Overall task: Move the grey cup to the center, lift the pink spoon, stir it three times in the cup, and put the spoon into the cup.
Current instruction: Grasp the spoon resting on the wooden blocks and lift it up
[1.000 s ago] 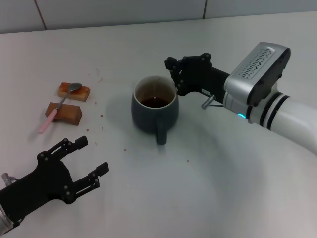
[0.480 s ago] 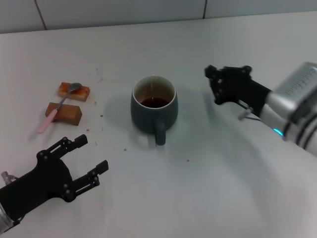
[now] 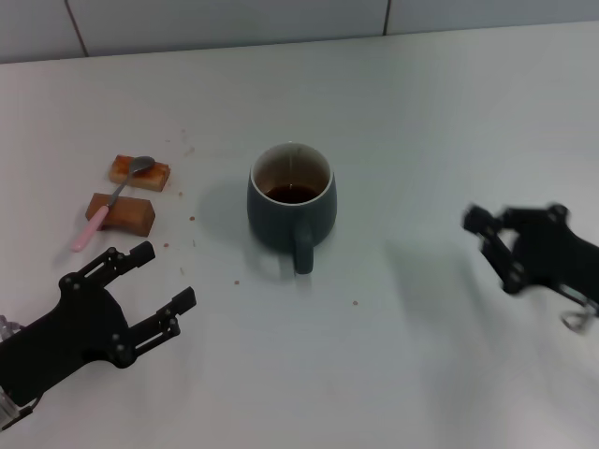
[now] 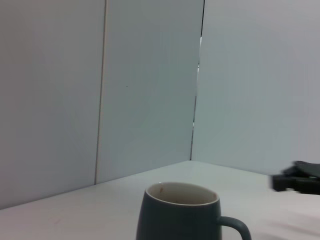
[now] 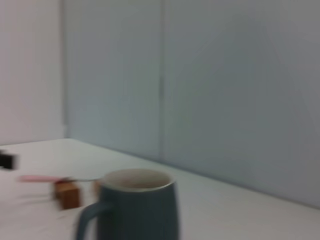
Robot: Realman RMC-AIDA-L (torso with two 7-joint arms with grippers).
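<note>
Head view: the grey cup (image 3: pixel 291 199) stands upright near the middle of the white tabletop (image 3: pixel 421 112), with its loop handle turned toward the robot and brown liquid at the bottom. The pink spoon (image 3: pixel 109 203) lies well to the left of the cup, resting across two brown blocks (image 3: pixel 129 192); its metal bowl sits on the farther block and its pink handle lies over the nearer block and sticks out past it, above the tabletop. Small crumbs (image 3: pixel 192 220) are scattered on the tabletop between the blocks and the cup.

The left tool (image 3: pixel 145 288) hovers low at the near left, below the blocks and apart from the spoon and the cup. Its fingers are spread and hold nothing.

The right tool (image 3: pixel 498 247) is at the right side, well apart from the cup, with its fingers closed and nothing between them.

Left wrist view: the cup (image 4: pixel 181 212) appears upright with a pale rim, and the right tool (image 4: pixel 296 182) shows as a dark shape beyond it.

Right wrist view: the cup (image 5: pixel 136 205) is in the foreground, with the spoon (image 5: pixel 47 178) and the blocks (image 5: pixel 68 194) farther off behind it.
</note>
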